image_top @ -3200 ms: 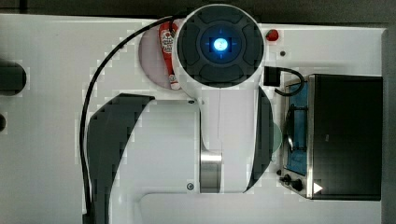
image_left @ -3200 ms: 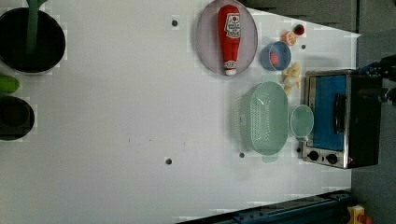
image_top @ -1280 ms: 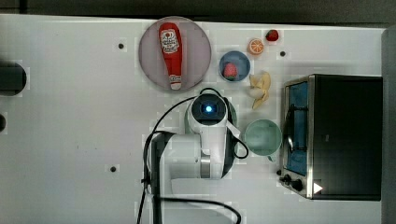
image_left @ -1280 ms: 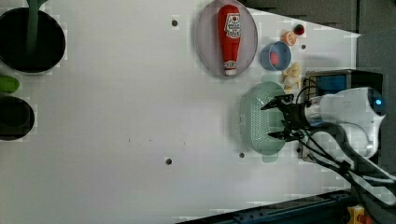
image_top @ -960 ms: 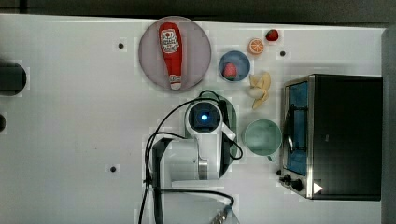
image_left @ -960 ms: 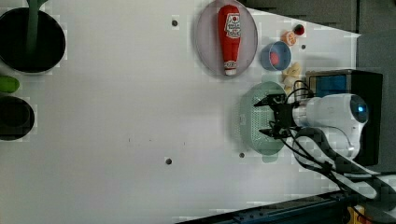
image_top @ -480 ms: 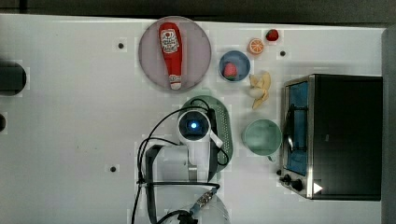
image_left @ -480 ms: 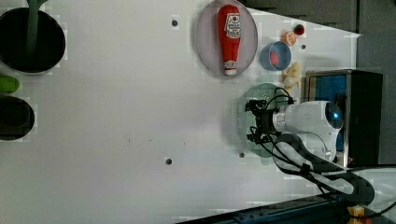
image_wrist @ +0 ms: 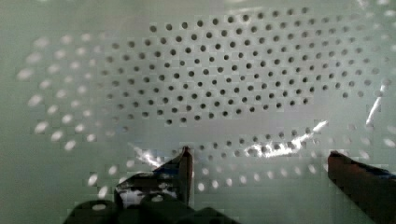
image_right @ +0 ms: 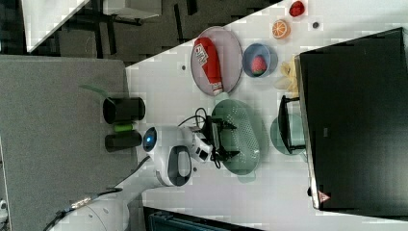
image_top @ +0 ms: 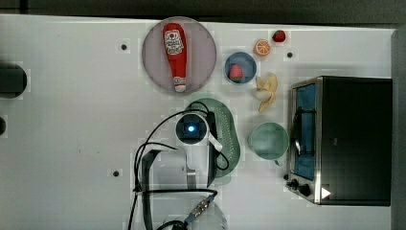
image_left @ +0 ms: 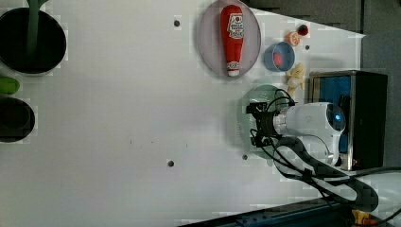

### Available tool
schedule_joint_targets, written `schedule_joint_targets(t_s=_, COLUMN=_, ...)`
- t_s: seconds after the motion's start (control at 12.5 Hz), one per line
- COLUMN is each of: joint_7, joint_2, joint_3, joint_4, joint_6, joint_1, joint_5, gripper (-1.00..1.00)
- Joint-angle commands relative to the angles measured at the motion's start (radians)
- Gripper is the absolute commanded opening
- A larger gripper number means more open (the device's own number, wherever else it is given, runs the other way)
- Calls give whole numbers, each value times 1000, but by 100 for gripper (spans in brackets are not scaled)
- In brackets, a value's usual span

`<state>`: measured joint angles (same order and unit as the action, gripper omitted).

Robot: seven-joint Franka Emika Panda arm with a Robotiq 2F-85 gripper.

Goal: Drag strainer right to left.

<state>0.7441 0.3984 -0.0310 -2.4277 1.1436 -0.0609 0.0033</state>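
The strainer (image_top: pixel 230 136) is a pale green oval colander lying on the white table (image_top: pixel 72 143), just to the top view's left of a round green cup (image_top: pixel 269 140), with a narrow gap between them. My wrist (image_top: pixel 191 128) covers the strainer's left part in the top view. My gripper (image_right: pixel 230 139) reaches into the strainer (image_right: pixel 245 137) and stands open. In the wrist view the perforated inside of the strainer (image_wrist: pixel 224 84) is close up, and the gripper (image_wrist: pixel 261 163) has nothing between its two dark fingertips. The left view has the gripper (image_left: pixel 256 125) over the strainer (image_left: pixel 248 101).
A toaster oven (image_top: pixel 344 139) stands at the top view's right. Behind the strainer are a plate (image_top: pixel 203 62) with a ketchup bottle (image_top: pixel 174 52), a blue bowl (image_top: pixel 240 67), a banana (image_top: pixel 265 93), an orange slice (image_top: pixel 262 47) and a strawberry (image_top: pixel 278 36). Black pots (image_left: pixel 30 40) stand at the left view's left.
The arm has moved down into the strainer. The strainer has slid a little toward the top view's left, away from the green cup. The fingers have stayed open.
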Motion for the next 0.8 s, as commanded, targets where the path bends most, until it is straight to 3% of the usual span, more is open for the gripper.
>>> schedule_joint_targets(t_s=0.08, joint_7=141, joint_2=13, joint_3=-22, joint_4=33, joint_6=5, joint_1=-58, joint_5=40, gripper=100)
schedule_joint_targets(t_s=0.8, joint_7=354, joint_2=59, joint_3=-64, joint_4=110, joint_6=-6, joint_1=-252, joint_5=47, gripper=100)
